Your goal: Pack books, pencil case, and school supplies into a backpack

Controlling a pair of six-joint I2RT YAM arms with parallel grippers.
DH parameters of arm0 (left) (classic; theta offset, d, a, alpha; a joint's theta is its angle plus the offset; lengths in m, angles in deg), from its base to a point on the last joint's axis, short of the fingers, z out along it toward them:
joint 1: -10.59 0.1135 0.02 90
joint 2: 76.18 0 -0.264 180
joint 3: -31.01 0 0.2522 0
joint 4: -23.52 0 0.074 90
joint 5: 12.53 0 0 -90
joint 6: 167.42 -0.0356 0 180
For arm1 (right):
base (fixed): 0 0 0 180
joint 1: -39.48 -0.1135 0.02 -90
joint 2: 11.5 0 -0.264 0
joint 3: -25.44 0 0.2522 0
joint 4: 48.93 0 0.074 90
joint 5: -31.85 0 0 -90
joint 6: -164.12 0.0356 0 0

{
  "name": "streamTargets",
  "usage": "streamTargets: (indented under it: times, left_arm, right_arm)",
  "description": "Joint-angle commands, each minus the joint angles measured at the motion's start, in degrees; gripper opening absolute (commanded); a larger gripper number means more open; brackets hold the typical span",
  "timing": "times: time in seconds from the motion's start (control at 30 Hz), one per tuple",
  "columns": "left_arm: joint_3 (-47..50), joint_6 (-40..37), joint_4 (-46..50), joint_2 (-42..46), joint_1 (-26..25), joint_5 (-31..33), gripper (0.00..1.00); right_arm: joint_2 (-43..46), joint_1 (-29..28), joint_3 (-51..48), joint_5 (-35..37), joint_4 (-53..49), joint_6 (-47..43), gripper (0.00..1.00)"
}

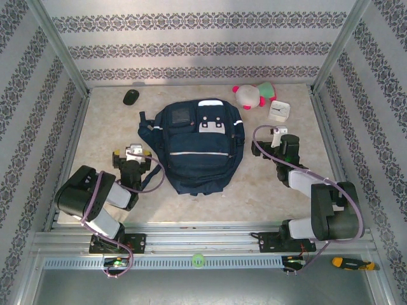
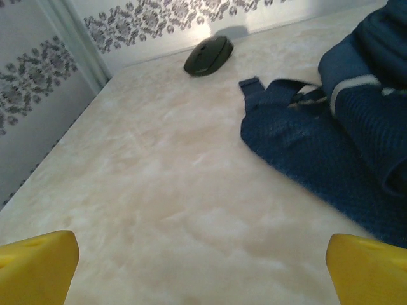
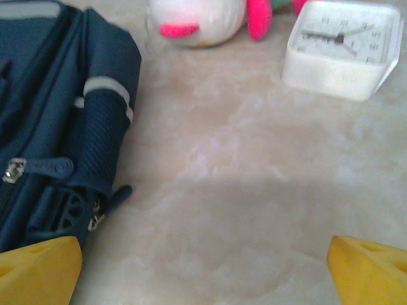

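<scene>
overhead, the backpack [image 1: 198, 149] lies flat mid-table between the two arms. left wrist view adds the black mouse [image 2: 208, 55] beyond a strap; the left gripper [image 2: 203, 267] gapes wide, holding nothing. right wrist view catches the white clock [image 3: 340, 47] and plush toy [image 3: 200, 19]; the right gripper [image 3: 203, 267] is spread wide too, empty.

Table [image 1: 108, 127]: pale beige marbled top, filling the middle of the top view.
Backpack [image 1: 197, 149]: navy with white stripes, lying flat at the centre, front up.
Mouse [image 1: 131, 96]: black, upper left, near the back edge, apart from the Backpack.
Plush toy [image 1: 249, 95]: pink and white, upper right.
Clock [image 1: 278, 111]: white, square, just right of the Plush toy.
</scene>
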Motion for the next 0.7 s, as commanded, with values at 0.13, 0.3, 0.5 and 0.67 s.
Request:
streamTargets:
  times: [0.13,0.3,0.5,0.67]
  left_arm:
    - [-7.29,8.29,8.18,0.71,10.36,-13.35,0.99]
    - [-8.02,7.63,8.55,0.0,11.03,-15.85,0.99]
    - [-8.45,7.77,9.57,0.07,11.03,-15.18,0.99]
    - [-9.91,7.75,12.19,0.06,11.03,-15.2,0.99]
  right_arm:
    - [6.75,-0.97,-9.48,3.89,14.18,-1.03,0.98]
    - [4.04,-1.04,-9.62,3.3,19.11,-7.62,0.98]
    - [-7.64,3.49,-8.5,-1.7,28.84,-4.04,0.98]
    - [-8.73,3.83,-5.39,-0.24,26.11,-3.22,0.98]
